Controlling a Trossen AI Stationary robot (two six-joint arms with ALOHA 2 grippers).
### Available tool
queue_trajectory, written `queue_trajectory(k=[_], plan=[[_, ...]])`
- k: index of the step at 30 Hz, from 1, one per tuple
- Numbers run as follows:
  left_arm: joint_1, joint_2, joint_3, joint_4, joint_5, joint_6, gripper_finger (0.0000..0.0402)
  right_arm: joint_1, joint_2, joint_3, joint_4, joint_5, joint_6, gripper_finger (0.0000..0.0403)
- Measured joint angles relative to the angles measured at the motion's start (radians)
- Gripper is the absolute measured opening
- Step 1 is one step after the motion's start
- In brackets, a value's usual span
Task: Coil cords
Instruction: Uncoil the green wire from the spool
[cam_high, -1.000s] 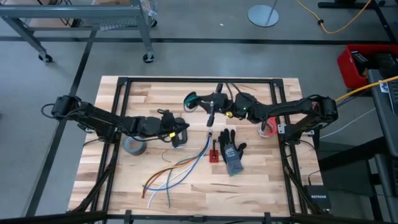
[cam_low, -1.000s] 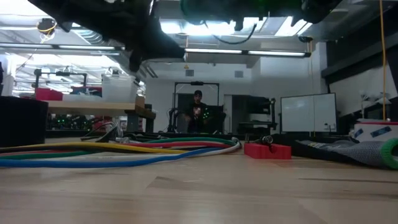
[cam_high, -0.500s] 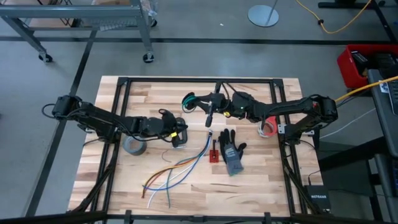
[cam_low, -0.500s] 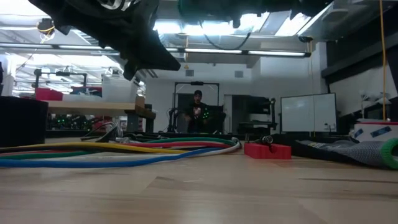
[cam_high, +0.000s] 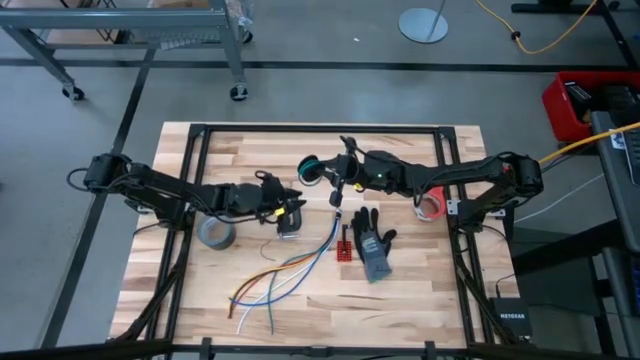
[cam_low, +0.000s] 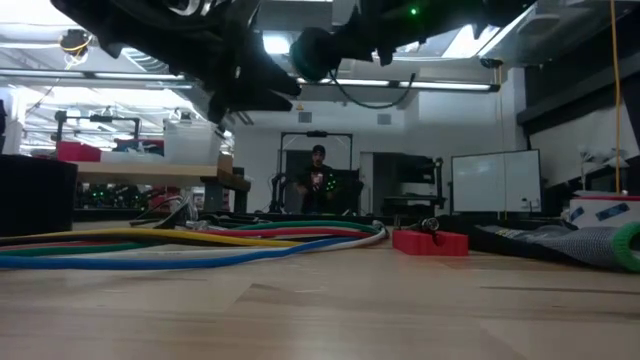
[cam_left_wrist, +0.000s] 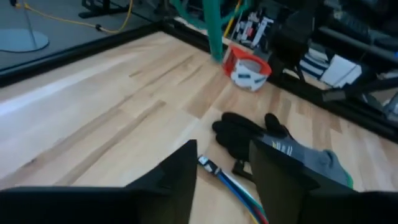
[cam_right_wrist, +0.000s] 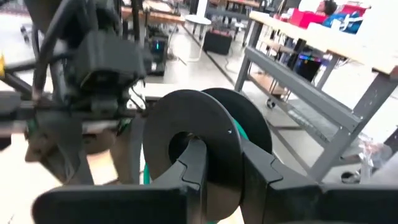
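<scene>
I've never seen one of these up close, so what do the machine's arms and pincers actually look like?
Both arms are dark, jointed and slim, with thin black cables along them. The left gripper ends in two flat black fingers. The right gripper has matching black fingers; its arm shows a small green light.

L arm reaches in from 9 o'clock toward table centre, left gripper fingers apart, nothing between. R arm comes from 3 o'clock, right gripper clamped on a spool, raised.
</scene>
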Motion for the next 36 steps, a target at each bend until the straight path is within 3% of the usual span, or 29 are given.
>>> queue_trajectory(k=[5, 19, 23, 30, 36], plan=[[0.025, 0.000, 0.000, 0.038, 0.000, -0.007, 0.0165, 0.000, 0.000, 0.000, -0.057, -0.008, 0.001, 0.0057], [0.051, 0.000, 0.000, 0.178, 0.001, 0.059, 0.0164, 0.000, 0.000, 0.000, -0.060, -0.052, 0.003, 0.0057], [0.051, 0.000, 0.000, 0.178, -0.001, 0.074, 0.0131, 0.000, 0.000, 0.000, -0.059, -0.053, 0.004, 0.0057], [0.051, 0.000, 0.000, 0.186, -0.001, 0.096, 0.0020, 0.000, 0.000, 0.000, -0.057, -0.054, 0.027, 0.0057], [0.041, 0.000, 0.000, 0.185, -0.003, 0.082, 0.0010, 0.000, 0.000, 0.000, -0.037, -0.013, 0.030, 0.0057]])
